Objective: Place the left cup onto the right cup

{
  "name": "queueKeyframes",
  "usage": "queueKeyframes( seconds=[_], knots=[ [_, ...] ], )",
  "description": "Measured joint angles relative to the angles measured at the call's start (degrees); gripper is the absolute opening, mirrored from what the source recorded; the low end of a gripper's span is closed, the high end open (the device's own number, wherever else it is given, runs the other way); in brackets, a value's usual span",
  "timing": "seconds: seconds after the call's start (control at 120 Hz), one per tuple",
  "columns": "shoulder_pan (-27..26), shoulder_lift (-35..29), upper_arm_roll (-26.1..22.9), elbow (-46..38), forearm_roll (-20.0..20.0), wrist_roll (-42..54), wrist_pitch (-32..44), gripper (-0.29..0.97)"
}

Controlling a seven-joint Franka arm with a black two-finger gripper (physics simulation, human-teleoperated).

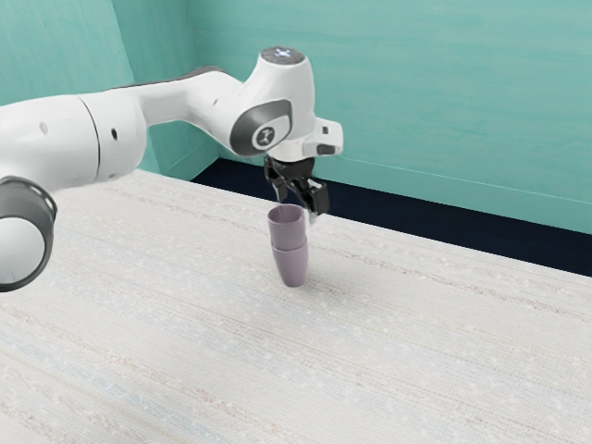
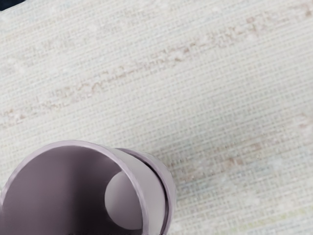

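You are looking at two mauve cups nested together. The upper cup is sitting upright inside the lower cup, with its rim and upper wall showing above the lower one's lip. The lower cup is standing on the worktop, towards its back edge, and the pair is leaning a little toward the exterior view's left.

Your fingers are hanging directly over the stack, pointing down. They are standing visibly apart, about as wide as the upper cup's mouth. One tip is reaching down just beside the rim on the exterior view's right, and the other is ending just above the rim on the opposite side. They are not pinching anything between them.

From the wrist, you are looking straight down into the upper cup, and the lower cup is showing as a second ring just outside its wall. The pale woven worktop is spreading out around them.

The white arm is reaching in from the exterior view's left, in front of a teal wall.
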Motion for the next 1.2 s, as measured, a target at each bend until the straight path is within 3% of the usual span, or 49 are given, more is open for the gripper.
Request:
queueKeyframes(
  seconds=[0.45,1.2],
  knots=[
    [0.0,-6.58,0.64,-1.97,-2.07,-0.06,-2.32,0.68],
    [0.04,-23.31,9.65,-11.31,-10.5,-0.03,-10.11,0.68]
  ],
)
